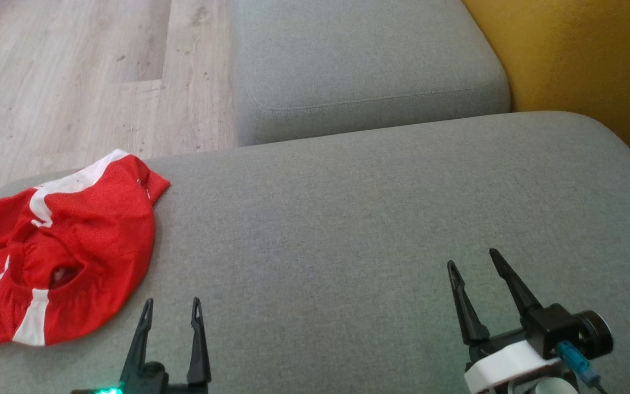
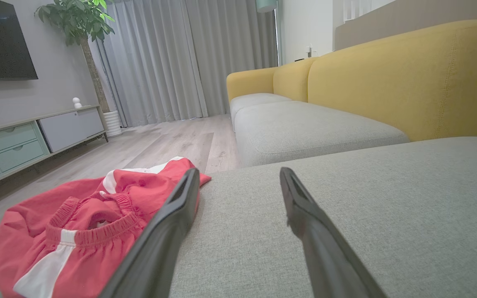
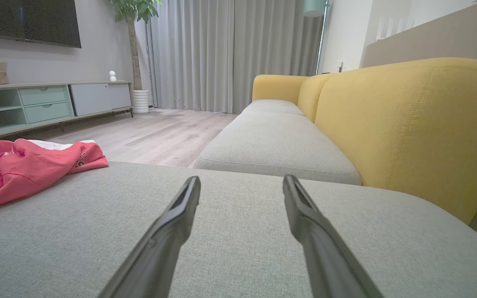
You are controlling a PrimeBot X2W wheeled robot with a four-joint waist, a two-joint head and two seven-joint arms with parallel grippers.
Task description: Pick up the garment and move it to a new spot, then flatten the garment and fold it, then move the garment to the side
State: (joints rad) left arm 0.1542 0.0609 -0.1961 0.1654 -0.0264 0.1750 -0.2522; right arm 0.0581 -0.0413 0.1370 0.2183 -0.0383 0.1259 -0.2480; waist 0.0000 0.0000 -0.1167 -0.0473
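A red garment (image 1: 58,246) with white stripes, seemingly a pair of sports shorts, is lying crumpled at the left end of a grey sofa seat (image 1: 375,219). Its left side is reaching the seat's edge, beside a pale wooden floor (image 1: 74,82). The robot's left hand (image 1: 173,301) is hovering just right of the garment's near edge, its two dark fingers standing wide apart and holding nothing. The right hand (image 1: 472,258) is hovering well apart from the garment, over the bare right side of the seat, also spread wide and empty. A yellow backrest (image 1: 566,54) is rising at the far right.

The garment is looking light, thin and floppy, so it is likely going to sag and bunch when lifted. The mesh-like cloth may slip a little between smooth fingers, though it is not fragile. The gathered elastic waistband (image 2: 97,231), showing in the left wrist view, is probably offering the firmest place to pinch. The left hand is sitting closest for that first pickup, which has not yet begun.
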